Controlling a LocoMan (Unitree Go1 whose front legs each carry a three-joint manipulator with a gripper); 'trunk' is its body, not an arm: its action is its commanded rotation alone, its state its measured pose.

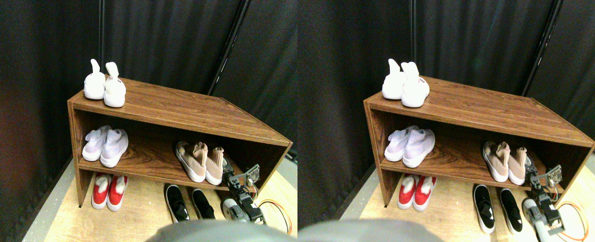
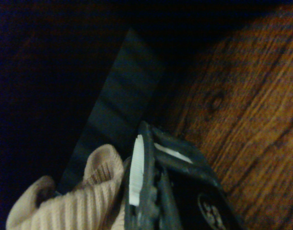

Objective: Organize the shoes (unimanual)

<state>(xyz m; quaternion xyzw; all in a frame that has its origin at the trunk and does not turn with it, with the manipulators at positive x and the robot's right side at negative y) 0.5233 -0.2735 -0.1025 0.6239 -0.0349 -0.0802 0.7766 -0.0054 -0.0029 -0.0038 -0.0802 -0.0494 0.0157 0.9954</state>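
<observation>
Item 1: wooden shoe rack (image 1: 186, 108), dark walnut grain, standing on a pale wood floor (image 1: 141, 217) before a black curtain (image 1: 176, 35). It has a top board, one inner shelf (image 1: 146, 159), and open floor space beneath.

Item 2: white pair (image 1: 105, 83), on the top board at its far left end, the two shoes side by side and touching.

Item 3: pale-lavender pair (image 1: 106, 146), on the inner shelf, left end, close together.

Item 4: dusty-pink knit pair (image 1: 200, 160), on the inner shelf toward its right end, white soles showing. The right shoe of the pair lies just beside my hand.

Item 5: red pair (image 1: 109, 190), on the floor under the shelf, left side, with white trim.

Item 6: black pair (image 1: 189, 202), on the floor under the shelf, right of centre, with white soles and a small gap between the shoes.

Item 7: my right hand (image 1: 240, 177), reaching in at the shelf's right end, at the front edge. In the wrist view the dark jaw frame (image 2: 180, 191) sits against the ribbed pink knit collar (image 2: 84, 196), above the shelf's wood grain. I cannot tell whether it is clenched or released; it may be touching the collar, but the dim view leaves that unsure.

Item 8: orange cable (image 1: 277, 209), looped on the floor beside my arm.
</observation>
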